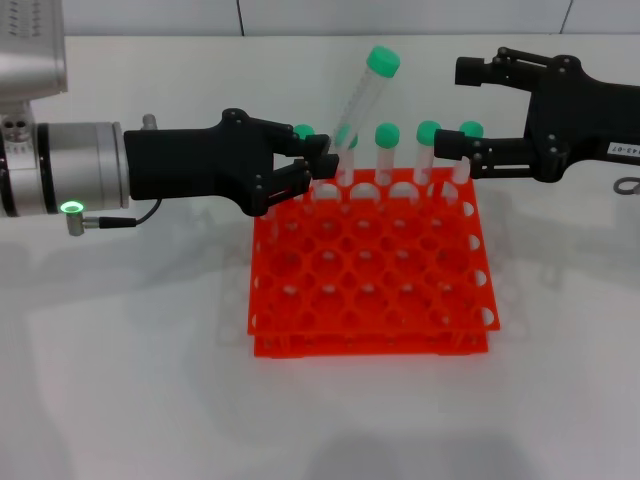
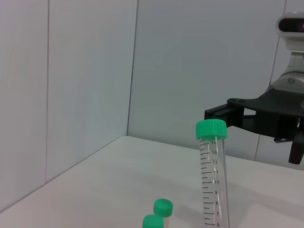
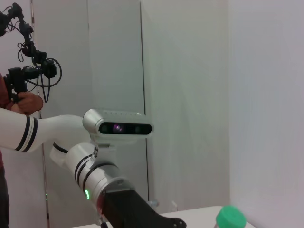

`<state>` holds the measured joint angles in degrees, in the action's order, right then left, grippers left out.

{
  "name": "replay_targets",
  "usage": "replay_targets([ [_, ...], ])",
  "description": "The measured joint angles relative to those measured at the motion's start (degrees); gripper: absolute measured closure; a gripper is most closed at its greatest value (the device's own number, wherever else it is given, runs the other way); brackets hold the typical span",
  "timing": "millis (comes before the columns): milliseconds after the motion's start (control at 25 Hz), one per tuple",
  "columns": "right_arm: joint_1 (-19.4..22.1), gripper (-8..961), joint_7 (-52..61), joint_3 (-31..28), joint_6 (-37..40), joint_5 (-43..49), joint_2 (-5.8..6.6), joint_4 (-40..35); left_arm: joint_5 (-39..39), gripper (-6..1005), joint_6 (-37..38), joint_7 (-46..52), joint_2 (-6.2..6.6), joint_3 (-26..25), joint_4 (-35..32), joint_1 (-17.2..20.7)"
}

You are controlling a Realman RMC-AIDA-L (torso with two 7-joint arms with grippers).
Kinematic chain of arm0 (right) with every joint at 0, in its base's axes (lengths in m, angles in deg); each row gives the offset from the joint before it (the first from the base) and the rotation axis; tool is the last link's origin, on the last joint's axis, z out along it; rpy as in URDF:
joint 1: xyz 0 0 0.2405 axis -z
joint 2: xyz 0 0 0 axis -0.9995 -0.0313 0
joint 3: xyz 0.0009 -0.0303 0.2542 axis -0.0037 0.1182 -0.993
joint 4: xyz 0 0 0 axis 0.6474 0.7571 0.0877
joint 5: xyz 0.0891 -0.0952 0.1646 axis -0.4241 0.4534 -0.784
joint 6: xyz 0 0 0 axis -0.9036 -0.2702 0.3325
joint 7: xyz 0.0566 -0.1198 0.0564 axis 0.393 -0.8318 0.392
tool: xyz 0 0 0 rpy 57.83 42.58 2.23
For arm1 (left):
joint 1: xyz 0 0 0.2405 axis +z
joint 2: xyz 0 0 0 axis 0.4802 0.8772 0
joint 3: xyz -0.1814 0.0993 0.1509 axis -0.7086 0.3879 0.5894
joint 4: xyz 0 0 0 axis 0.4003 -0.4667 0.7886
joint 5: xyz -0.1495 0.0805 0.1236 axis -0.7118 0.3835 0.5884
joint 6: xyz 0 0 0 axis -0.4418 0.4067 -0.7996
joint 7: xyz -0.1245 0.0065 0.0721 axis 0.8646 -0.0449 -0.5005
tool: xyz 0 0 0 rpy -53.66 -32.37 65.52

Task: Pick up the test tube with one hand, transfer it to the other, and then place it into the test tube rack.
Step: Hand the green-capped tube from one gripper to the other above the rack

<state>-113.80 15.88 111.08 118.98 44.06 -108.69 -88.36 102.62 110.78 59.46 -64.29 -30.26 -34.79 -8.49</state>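
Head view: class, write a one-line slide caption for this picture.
Left claw holds a tilted green-capped test tube above the orange test tube rack; the open right claw waits nearby.

The bright orange-red two-tier plastic rack (image 1: 370, 270) looks glossy and smooth. The slim clear plastic tube (image 1: 360, 105) carries a matt green ribbed cap. The black left gripper (image 1: 318, 165) looks matt plastic; its silver wrist (image 1: 70, 165) is brushed metal.

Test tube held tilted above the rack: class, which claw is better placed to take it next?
Probably the right claw: it hangs open beside the test tube, while the left claw already grips its lower end.
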Motion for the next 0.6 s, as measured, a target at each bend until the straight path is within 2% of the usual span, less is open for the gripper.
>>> replay_targets([
  [600,-3.1,163,0.0,0.7,-3.1,-0.3,-0.08,2.7,0.6,803,0.0,1.0,0.05,0.0,0.0,-0.3],
])
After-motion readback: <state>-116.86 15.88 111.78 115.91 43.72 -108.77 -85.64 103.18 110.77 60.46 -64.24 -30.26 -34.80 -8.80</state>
